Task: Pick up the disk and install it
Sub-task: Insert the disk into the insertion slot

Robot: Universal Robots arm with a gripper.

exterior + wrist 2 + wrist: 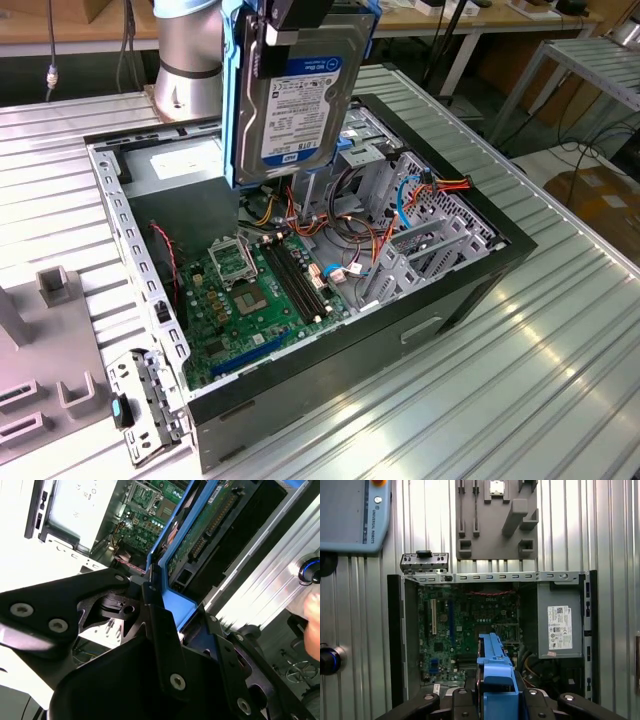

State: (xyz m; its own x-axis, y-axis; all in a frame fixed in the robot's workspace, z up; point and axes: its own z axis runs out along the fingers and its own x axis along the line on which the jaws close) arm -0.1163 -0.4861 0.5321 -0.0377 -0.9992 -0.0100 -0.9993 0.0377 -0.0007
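Observation:
The disk hangs upright above the open computer case, its label facing the exterior view and blue rails down its sides. My gripper is shut on its top end. In the second wrist view the disk shows its green circuit-board side, with the black fingers clamped on the blue rail. In the first wrist view the gripper holds the disk edge-on over the motherboard. The disk's lower end sits high above the board, near the metal drive cage.
Coloured cables run between board and cage. The power supply fills one case corner. A grey fixture plate and a detached metal bracket lie on the ribbed table beside the case. A teach pendant rests nearby.

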